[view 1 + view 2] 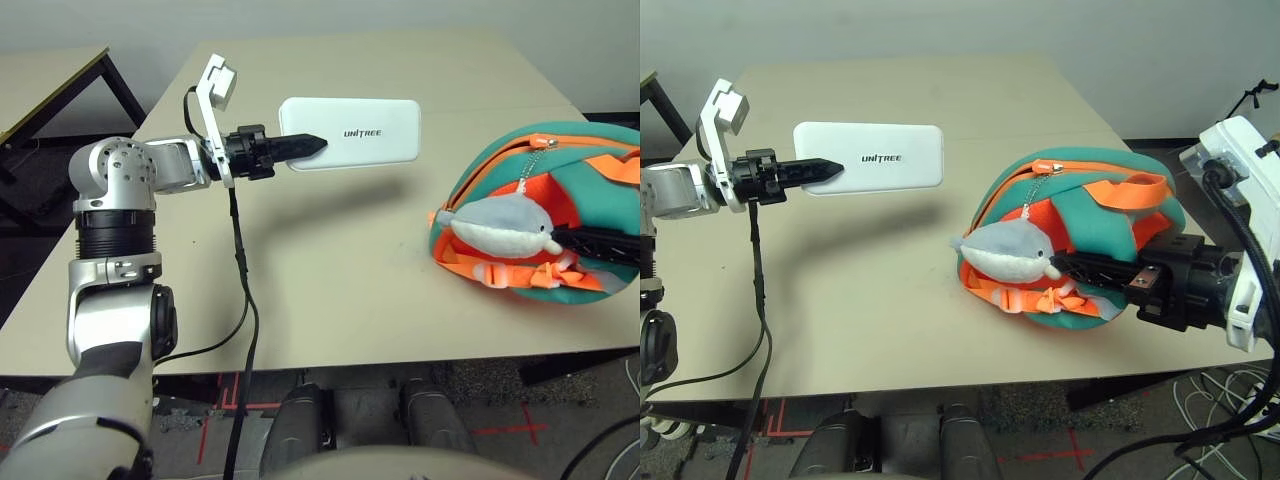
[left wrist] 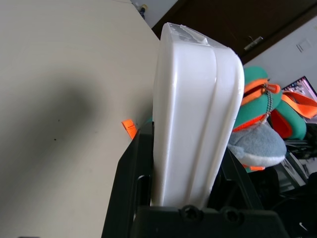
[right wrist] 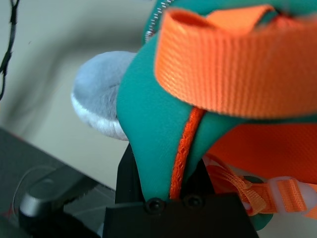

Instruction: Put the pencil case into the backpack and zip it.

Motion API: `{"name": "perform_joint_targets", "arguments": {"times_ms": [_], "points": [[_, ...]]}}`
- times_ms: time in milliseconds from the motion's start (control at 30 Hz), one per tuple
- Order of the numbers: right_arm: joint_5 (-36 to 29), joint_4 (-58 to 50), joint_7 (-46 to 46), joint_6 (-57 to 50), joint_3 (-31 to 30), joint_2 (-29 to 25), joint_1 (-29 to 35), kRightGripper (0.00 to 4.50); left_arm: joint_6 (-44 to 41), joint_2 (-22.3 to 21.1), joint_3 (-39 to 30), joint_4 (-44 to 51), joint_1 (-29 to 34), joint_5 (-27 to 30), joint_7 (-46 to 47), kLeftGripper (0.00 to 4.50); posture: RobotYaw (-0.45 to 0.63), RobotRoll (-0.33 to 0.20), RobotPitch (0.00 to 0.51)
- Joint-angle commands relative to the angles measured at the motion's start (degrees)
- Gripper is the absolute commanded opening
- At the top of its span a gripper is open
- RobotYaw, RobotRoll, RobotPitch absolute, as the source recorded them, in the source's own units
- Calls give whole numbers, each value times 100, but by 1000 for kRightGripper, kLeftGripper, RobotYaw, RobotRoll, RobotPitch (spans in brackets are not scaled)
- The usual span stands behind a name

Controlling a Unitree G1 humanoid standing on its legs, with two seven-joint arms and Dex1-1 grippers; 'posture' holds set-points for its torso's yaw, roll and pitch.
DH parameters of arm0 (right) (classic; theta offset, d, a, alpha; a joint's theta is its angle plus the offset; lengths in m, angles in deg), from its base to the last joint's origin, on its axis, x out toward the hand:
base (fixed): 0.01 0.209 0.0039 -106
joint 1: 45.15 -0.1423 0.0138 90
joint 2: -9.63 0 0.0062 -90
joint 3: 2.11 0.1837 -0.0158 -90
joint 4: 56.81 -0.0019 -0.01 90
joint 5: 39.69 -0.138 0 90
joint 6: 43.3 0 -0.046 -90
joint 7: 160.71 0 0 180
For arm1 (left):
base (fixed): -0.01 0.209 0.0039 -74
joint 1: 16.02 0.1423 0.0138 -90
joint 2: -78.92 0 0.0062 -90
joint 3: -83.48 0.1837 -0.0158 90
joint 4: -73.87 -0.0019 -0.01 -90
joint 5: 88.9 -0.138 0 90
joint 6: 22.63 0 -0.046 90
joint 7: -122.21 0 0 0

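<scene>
Left eye view, pencil case (image 1: pixel 350 132) clamped in left gripper (image 1: pixel 305 147), above table (image 1: pixel 330 270).

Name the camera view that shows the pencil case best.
Left eye view: the pencil case shows its whole lettered face, held above the table. The right eye view matches it. The left wrist view gives only its narrow edge between the fingers.
</scene>
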Motion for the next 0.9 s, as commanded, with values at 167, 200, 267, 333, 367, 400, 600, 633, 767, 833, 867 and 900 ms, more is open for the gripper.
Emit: {"name": "perform_joint_targets", "arguments": {"times_ms": [167, 200, 267, 333, 367, 400, 600, 633, 767, 833, 867, 900], "points": [[1057, 33, -761, 82, -284, 24, -47, 192, 272, -1112, 1177, 441, -933, -396, -1901, 1381, -136, 0, 94], [1157, 48, -859, 85, -302, 32, -63, 192, 373, -1183, 1341, 420, -1076, -495, -2142, 1381, -135, 0, 97], [1329, 76, -1012, 91, -340, 47, -89, 192, 566, -1191, 1605, 303, -1392, -701, -2488, 1381, -135, 0, 100], [1430, 109, -1091, 89, -348, 64, -108, 192, 728, -1093, 1784, 159, -1630, -883, -2719, 1381, -140, 0, 104], [1474, 119, -1132, 82, -347, 70, -116, 192, 792, -1045, 1857, 99, -1702, -969, -2815, 1381, -144, 0, 105], [1498, 114, -1153, 84, -358, 77, -128, 192, 933, -985, 1946, 35, -1757, -1082, -2924, 1381, -144, 0, 105], [1502, 84, -1137, 68, -313, 124, -125, 192, 2261, -282, 2414, -1056, -2287, -2096, -3324, 1381, -168, 0, 100], [1500, 85, -1127, 63, -299, 129, -119, 192, 2401, -170, 2435, -1204, -2347, -2206, -3385, 1381, -175, 0, 98], [1503, 47, -1026, 48, -199, 185, -56, 192, 2760, 235, 2508, -1729, -2523, -2536, -3634, 1381, -191, 0, 93], [1502, 27, -996, 34, -148, 215, -15, 192, 2863, 325, 2523, -1850, -2554, -2671, -3808, 1381, -204, 0, 89], [1521, 23, -999, 18, -112, 235, 14, 192, 2879, 362, 2510, -1876, -2564, -2719, -3851, 1381, -207, 0, 89], [1539, 20, -992, 19, -94, 257, 39, 192, 2883, 389, 2496, -1886, -2582, -2753, -3924, 1381, -207, 0, 88]]}}
